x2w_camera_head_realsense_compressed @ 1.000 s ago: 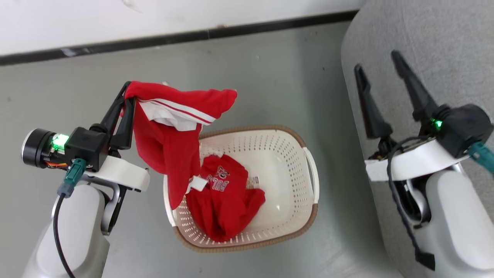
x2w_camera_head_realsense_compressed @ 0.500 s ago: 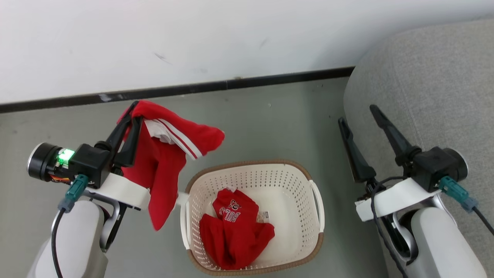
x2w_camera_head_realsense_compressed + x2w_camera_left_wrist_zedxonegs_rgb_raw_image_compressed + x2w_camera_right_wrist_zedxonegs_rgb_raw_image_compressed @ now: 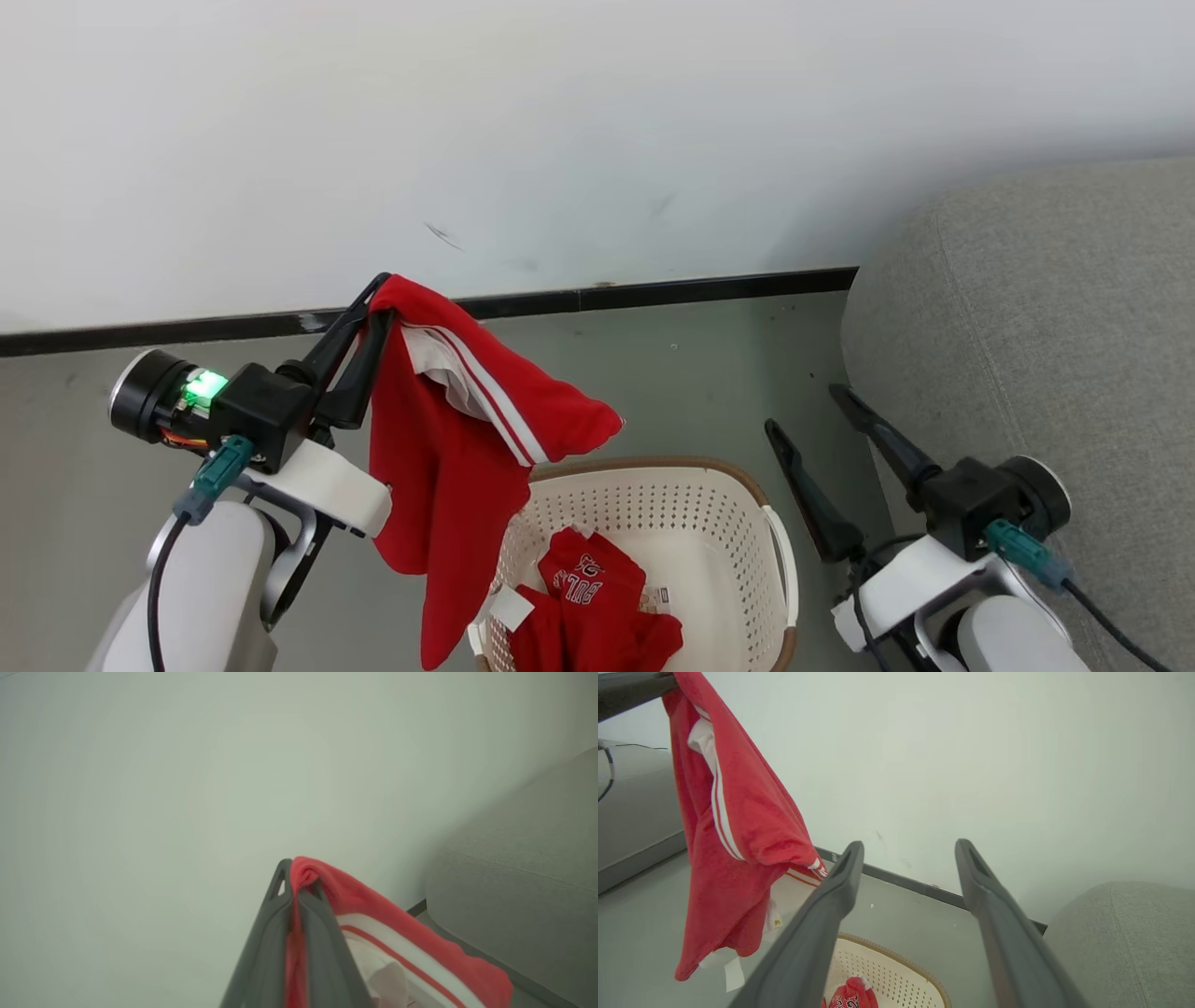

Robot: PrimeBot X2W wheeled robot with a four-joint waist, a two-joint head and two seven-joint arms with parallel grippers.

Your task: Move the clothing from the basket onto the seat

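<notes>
My left gripper is shut on a bright red garment with white stripe trim, which hangs from its tips above the left rim of the basket. The left wrist view shows the same gripper pinching the red cloth. A second red garment with white lettering lies in the cream perforated basket. My right gripper stands open and empty between the basket and the grey seat. In the right wrist view the hanging garment is at the left, the basket below, the seat at lower right.
A white wall with a black baseboard runs behind the basket. Grey floor lies between the baseboard, the basket and the seat.
The head camera has tilted up, so wall fills more of the view and the basket sits lower. My left gripper still holds the red garment, now raised higher above the basket.
</notes>
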